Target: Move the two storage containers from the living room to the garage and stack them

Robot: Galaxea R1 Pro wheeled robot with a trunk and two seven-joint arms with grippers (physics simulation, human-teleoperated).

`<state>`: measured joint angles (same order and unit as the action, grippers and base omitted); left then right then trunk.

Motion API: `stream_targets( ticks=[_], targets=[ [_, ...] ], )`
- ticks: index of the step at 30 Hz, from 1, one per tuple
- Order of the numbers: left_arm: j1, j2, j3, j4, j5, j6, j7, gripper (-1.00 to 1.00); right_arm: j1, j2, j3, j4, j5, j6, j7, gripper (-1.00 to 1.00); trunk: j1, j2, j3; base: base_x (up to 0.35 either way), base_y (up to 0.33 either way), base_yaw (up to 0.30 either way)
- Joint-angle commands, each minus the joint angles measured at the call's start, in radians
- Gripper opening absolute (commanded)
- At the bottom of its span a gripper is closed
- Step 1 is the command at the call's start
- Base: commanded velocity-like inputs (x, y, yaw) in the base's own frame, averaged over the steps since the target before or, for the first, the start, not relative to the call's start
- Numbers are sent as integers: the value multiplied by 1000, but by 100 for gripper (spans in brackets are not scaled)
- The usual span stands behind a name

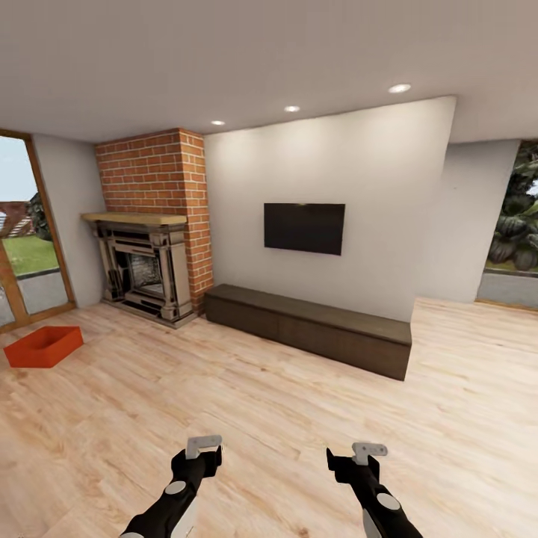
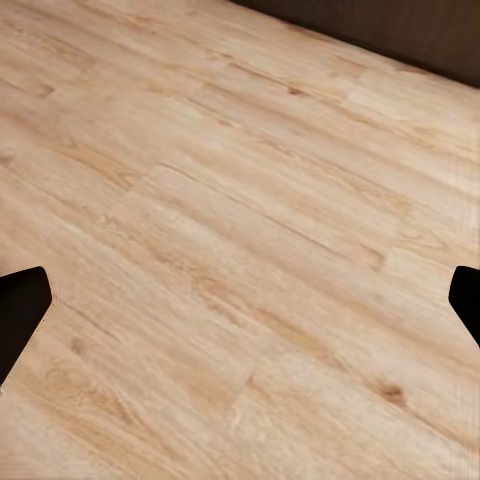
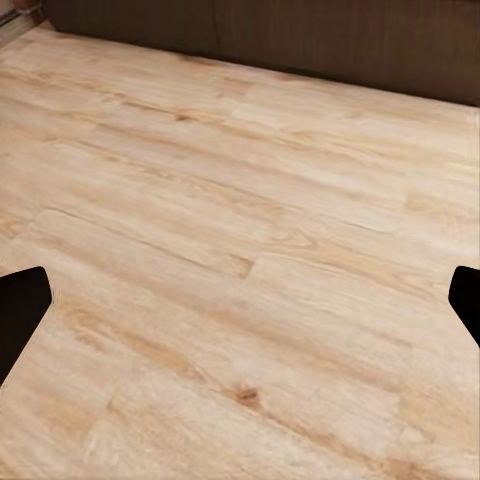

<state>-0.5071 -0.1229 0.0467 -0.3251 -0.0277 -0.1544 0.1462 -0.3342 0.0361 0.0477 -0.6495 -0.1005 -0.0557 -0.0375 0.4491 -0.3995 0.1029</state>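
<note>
Head view shows one orange-red storage container (image 1: 44, 347), open-topped and seemingly empty, on the wood plank floor (image 1: 269, 388) far left near the glass door (image 1: 30, 232), well apart from the left gripper (image 1: 203, 447) and right gripper (image 1: 360, 452), both spread wide, holding nothing.

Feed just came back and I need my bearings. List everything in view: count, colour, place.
storage container: one, orange-red, on the wood floor at far left by the glass door
wood floor: one, light plank, across the room
glass door: one, wood-framed, far left
fireplace: one, red brick chimney, left of centre
television: one, black, on the white wall
low cabinet: one, dark brown, under the television
left end effector: one, black, open, empty
right end effector: one, black, open, empty
</note>
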Motion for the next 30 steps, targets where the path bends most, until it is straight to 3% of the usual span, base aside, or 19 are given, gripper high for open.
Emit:
stream_targets(
  ticks=[1, 30],
  targets=[
    [-1, -1, 5, 2, -3, -3, 1, 100, 0, -1, 4, 1, -10, -4, -4, 100, 1, -1, 0, 331, 0, 251],
    [-1, -3, 4, 2, -3, -2, 1, 100, 0, -1, 5, 1, -11, -4, -4, 100, 1, -1, 0, 331, 0, 270]
  ],
)
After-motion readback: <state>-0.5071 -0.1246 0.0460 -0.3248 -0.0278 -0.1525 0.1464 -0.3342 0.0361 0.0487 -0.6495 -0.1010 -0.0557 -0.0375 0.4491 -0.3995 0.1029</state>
